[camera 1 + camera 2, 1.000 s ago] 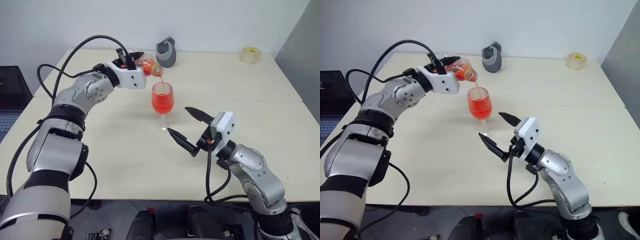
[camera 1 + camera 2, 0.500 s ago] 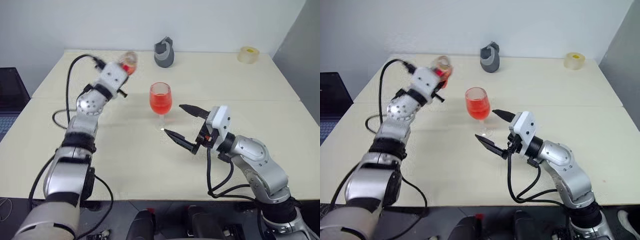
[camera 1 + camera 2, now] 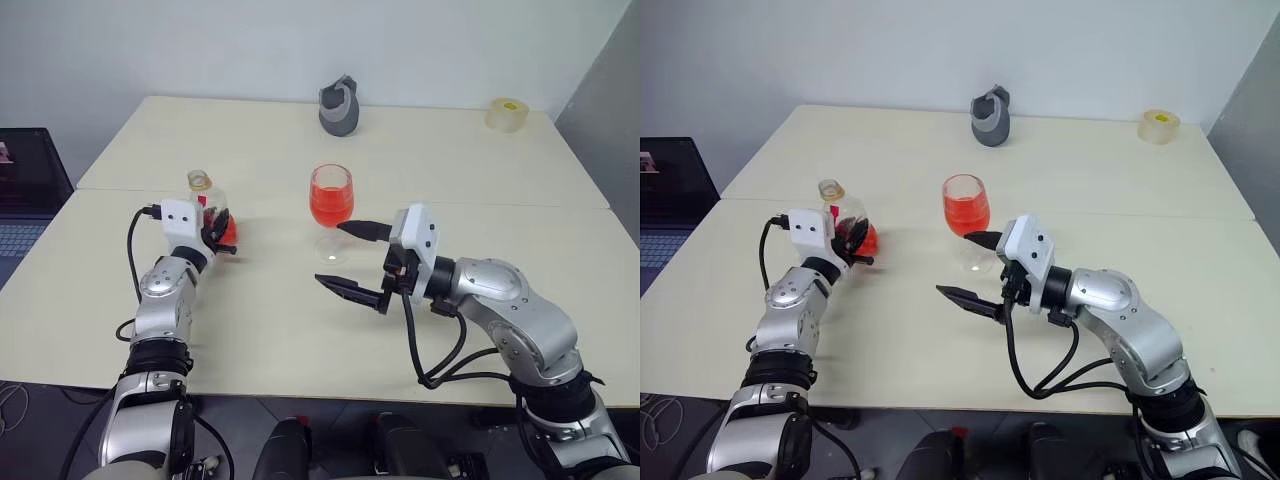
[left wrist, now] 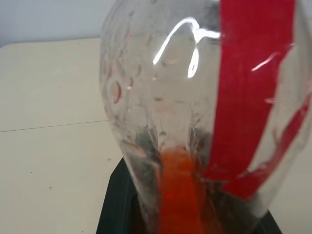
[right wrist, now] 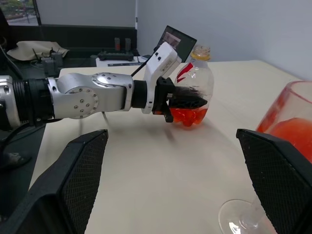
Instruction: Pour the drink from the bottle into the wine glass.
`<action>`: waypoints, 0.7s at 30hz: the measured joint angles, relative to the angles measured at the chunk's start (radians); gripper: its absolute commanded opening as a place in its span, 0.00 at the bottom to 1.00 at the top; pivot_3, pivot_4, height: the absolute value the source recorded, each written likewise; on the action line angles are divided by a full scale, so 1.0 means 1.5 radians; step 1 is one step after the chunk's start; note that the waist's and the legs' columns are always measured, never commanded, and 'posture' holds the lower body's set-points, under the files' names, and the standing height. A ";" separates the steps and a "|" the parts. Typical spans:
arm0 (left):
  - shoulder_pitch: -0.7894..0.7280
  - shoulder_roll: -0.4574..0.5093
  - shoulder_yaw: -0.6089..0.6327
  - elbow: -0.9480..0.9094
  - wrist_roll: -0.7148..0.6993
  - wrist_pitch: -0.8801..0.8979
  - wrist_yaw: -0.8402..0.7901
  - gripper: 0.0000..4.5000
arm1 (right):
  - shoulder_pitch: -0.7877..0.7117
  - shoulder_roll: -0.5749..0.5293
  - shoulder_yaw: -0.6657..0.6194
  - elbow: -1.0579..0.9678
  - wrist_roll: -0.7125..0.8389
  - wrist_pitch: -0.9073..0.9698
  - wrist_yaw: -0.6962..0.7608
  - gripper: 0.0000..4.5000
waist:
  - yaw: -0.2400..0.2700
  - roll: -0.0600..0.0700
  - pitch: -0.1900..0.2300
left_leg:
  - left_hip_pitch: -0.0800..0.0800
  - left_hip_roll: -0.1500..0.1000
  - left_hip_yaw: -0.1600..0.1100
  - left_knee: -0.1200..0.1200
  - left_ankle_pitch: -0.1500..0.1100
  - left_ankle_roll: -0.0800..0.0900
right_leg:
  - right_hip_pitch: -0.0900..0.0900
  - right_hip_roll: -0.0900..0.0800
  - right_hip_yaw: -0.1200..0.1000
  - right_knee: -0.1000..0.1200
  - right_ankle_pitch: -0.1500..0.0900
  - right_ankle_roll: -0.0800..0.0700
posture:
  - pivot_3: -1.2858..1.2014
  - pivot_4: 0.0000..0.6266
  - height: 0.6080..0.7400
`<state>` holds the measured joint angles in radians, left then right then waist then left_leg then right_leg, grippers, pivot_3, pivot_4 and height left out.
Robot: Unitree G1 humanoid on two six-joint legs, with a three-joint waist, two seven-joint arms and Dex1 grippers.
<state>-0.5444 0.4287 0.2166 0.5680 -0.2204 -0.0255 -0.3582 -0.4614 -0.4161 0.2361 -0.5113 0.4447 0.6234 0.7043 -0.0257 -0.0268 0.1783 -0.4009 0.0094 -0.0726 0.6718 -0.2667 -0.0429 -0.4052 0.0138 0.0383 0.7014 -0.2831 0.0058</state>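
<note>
The bottle [image 3: 205, 203] stands upright at table level on the left, its neck uncapped, with a little red-orange drink [image 3: 228, 236] left in its base. My left gripper [image 3: 218, 232] is shut on its lower body. In the left wrist view the bottle [image 4: 161, 97] is very close, its red label strip [image 4: 251, 87] running down it. The wine glass [image 3: 331, 195] stands mid-table, its bowl more than half full of the drink [image 3: 966, 215]. My right gripper [image 3: 331, 254] is open on the near side of the glass's stem and foot, not touching. The right wrist view shows its fingers [image 5: 73, 180] wide apart, the bottle [image 5: 195, 92] ahead of them.
A grey holder [image 3: 340, 105] sits at the table's back centre and a translucent tape roll [image 3: 505, 112] at the back right corner. A dark laptop [image 3: 25, 185] stands off the table's left edge. A seam [image 3: 520, 203] runs across the table.
My left arm swung the bottle away from the glass, down and to the left, rolling it from tipped to upright. The pouring stream has stopped. The right gripper stayed open by the glass.
</note>
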 measured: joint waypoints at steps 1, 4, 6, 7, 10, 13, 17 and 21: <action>0.000 0.000 0.004 0.005 -0.001 0.000 0.000 0.24 | -0.001 -0.002 0.004 0.003 0.000 0.001 0.005 1.00 | 0.000 0.000 0.000 | 0.000 0.000 0.000 0.000 0.000 0.000 | 0.000 0.000 0.000 0.000 0.000 0.000 | 0.52 0.24 1.00; 0.000 -0.002 0.014 0.017 -0.010 0.000 -0.003 0.46 | -0.003 -0.004 0.011 0.005 0.000 0.001 0.010 1.00 | -0.001 0.000 0.000 | 0.000 0.000 0.000 0.000 0.000 0.000 | 0.000 0.000 0.000 0.000 0.000 0.000 | 0.52 0.24 1.00; 0.001 -0.004 0.017 0.017 -0.014 0.000 -0.006 0.60 | -0.009 -0.004 0.013 0.005 0.000 0.001 0.010 1.00 | -0.001 0.000 0.000 | 0.000 0.000 0.000 0.000 0.000 0.000 | 0.000 0.000 0.000 0.000 0.000 0.000 | 0.52 0.24 1.00; 0.002 -0.004 0.017 0.017 -0.014 0.000 -0.008 0.68 | -0.011 -0.004 0.013 0.005 0.000 0.001 0.010 1.00 | -0.001 0.000 0.000 | 0.000 0.000 0.000 0.000 0.000 0.000 | 0.000 0.000 0.000 0.000 0.000 0.000 | 0.52 0.24 1.00; 0.020 -0.009 0.018 0.001 -0.017 -0.001 -0.017 0.88 | -0.015 -0.004 0.013 0.005 0.002 0.001 0.010 1.00 | -0.002 0.000 0.000 | 0.000 0.000 0.000 0.000 0.000 0.000 | 0.000 0.000 0.000 0.000 0.000 0.000 | 0.52 0.24 1.00; 0.044 -0.012 0.018 -0.026 -0.023 0.001 -0.024 1.00 | -0.015 -0.004 0.012 0.005 0.004 0.000 0.011 1.00 | -0.001 0.000 0.000 | 0.000 0.000 0.000 0.000 0.000 0.000 | 0.000 0.000 0.000 0.000 0.000 0.000 | 0.52 0.24 1.00; 0.060 -0.012 0.018 -0.064 -0.030 0.006 -0.031 1.00 | -0.015 -0.005 0.012 0.005 0.006 -0.001 0.014 1.00 | -0.001 0.000 0.000 | 0.000 0.000 0.000 0.000 0.000 0.000 | 0.000 0.000 0.000 0.000 0.000 0.000 | 0.52 0.24 1.00; 0.084 -0.012 0.019 -0.104 -0.032 0.016 -0.029 1.00 | -0.014 -0.005 0.010 0.004 0.007 -0.001 0.015 1.00 | -0.001 0.000 0.000 | 0.000 0.000 0.000 -0.001 0.000 0.000 | 0.000 0.000 0.000 0.000 0.000 0.000 | 0.52 0.24 1.00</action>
<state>-0.4184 0.4105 0.2445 0.4117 -0.2682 -0.0014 -0.4021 -0.4818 -0.4237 0.2505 -0.5053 0.4555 0.6219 0.7273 -0.0279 -0.0270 0.1781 -0.4004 0.0100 -0.0727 0.6709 -0.2668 -0.0428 -0.4052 0.0139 0.0386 0.7011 -0.2831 0.0059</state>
